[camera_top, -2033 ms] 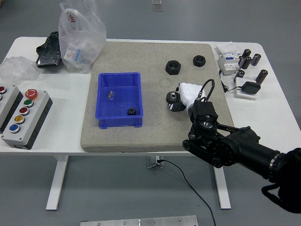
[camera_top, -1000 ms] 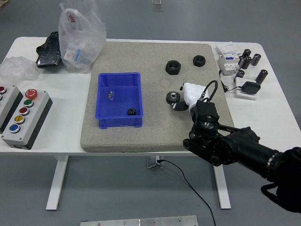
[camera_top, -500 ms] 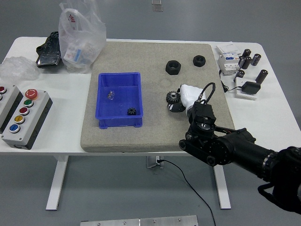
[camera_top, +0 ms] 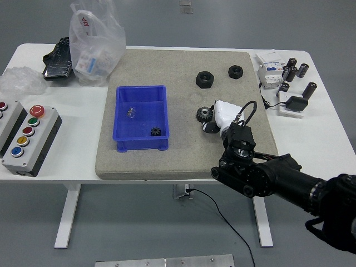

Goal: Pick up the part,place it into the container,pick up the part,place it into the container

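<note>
A black toothed gear (camera_top: 203, 114) lies on the grey mat (camera_top: 183, 161), right of the blue container (camera_top: 123, 119). My right hand (camera_top: 214, 118), under a white cover, sits against the gear's right side with its dark fingertips (camera_top: 208, 128) curled under and around it. The black forearm (camera_top: 267, 175) comes in from the lower right. Inside the container lie a small black gear (camera_top: 156, 132) and a small clear part (camera_top: 131, 112). Two black nuts (camera_top: 204, 79) (camera_top: 235, 71) rest at the mat's far side.
A button box (camera_top: 28, 139) stands at the left edge. A plastic bag (camera_top: 94, 44) and a black object (camera_top: 58, 58) are at the back left. Several dark cylinders (camera_top: 295, 71), a white device (camera_top: 270, 73) and a cable lie at the right.
The right hand has shifted slightly around the gear, forward then back, and its forearm has moved a little left. The gear has stayed on the mat in almost the same spot.
</note>
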### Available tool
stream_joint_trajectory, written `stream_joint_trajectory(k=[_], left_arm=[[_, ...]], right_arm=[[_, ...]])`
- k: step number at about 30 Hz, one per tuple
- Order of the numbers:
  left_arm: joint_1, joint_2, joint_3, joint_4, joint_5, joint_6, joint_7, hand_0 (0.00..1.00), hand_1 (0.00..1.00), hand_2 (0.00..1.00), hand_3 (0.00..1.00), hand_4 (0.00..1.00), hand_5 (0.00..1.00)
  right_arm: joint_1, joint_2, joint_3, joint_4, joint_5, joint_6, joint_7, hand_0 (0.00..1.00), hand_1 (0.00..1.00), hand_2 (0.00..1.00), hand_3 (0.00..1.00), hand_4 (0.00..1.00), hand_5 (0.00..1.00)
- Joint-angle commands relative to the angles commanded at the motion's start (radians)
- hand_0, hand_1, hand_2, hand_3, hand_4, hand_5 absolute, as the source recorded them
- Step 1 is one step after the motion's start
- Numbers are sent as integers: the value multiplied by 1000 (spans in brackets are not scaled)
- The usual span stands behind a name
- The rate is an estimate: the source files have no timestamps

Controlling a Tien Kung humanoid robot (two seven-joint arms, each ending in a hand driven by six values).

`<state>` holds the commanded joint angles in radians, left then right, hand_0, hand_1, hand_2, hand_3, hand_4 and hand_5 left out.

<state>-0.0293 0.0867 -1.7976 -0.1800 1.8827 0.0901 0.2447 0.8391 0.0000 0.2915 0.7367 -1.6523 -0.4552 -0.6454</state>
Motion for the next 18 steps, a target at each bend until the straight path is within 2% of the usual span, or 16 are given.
stream_joint_trajectory(k=[1, 7, 8, 10, 14, 18], left_arm=[[0, 0, 0, 0, 0, 0, 0, 740, 646, 614, 741, 752, 608], [1, -2, -1, 0, -2, 1, 1, 740, 646, 614, 741, 752, 608], [1, -2, -1, 0, -2, 1, 1, 740, 647, 614, 741, 752, 608], [2, -3, -1, 0, -2, 1, 1, 740, 647, 614, 741, 752, 608], [6, -4, -3, 0, -3, 3, 2, 740, 646, 614, 741, 752, 606], [11, -5, -4, 0, -6, 4, 2, 740, 646, 614, 741, 752, 606]], right_arm=[[1, 0, -1, 1, 0, -8, 0, 237, 468, 510, 586, 658, 204], [0, 0, -4, 6, -3, -29, 0, 237, 468, 510, 586, 658, 204], [-1, 0, -3, 8, -5, -29, 0, 231, 462, 503, 552, 650, 195], [-1, -5, -2, 16, -10, -27, 0, 231, 462, 503, 552, 650, 195], [-4, -36, -2, 44, -18, -16, 0, 232, 459, 502, 545, 647, 205], [-10, -86, 8, 93, -37, 0, 0, 232, 459, 502, 545, 647, 205]])
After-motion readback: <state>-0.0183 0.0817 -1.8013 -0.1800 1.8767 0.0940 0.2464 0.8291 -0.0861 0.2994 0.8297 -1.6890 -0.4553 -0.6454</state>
